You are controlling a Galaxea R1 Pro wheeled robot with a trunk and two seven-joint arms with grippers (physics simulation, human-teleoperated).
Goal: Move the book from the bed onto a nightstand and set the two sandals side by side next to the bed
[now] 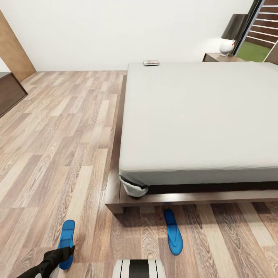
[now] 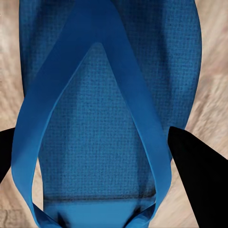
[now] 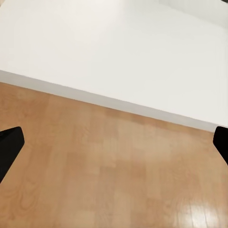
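One blue sandal (image 1: pixel 66 236) lies on the wood floor at the near left, and my left gripper (image 1: pixel 65 253) hangs right over its near end. Seen close in the left wrist view, the sandal (image 2: pixel 104 109) sits between the open black fingers (image 2: pixel 197 178), one on each side of the sole. The other sandal (image 1: pixel 173 231) lies in front of the bed's near corner. The bed (image 1: pixel 200 116) has a grey mattress, and the book (image 1: pixel 151 62) rests on its far left corner. A nightstand (image 1: pixel 216 58) stands past the bed's far end. My right gripper (image 3: pixel 114 147) is open over bare floor.
A white lamp with a dark shade (image 1: pixel 228 42) stands on the nightstand, beside a tall window (image 1: pixel 258 34). A dark low cabinet (image 1: pixel 9 90) and a wooden panel (image 1: pixel 13 46) are at the far left. The bed's wooden frame (image 1: pixel 116 193) juts out low.
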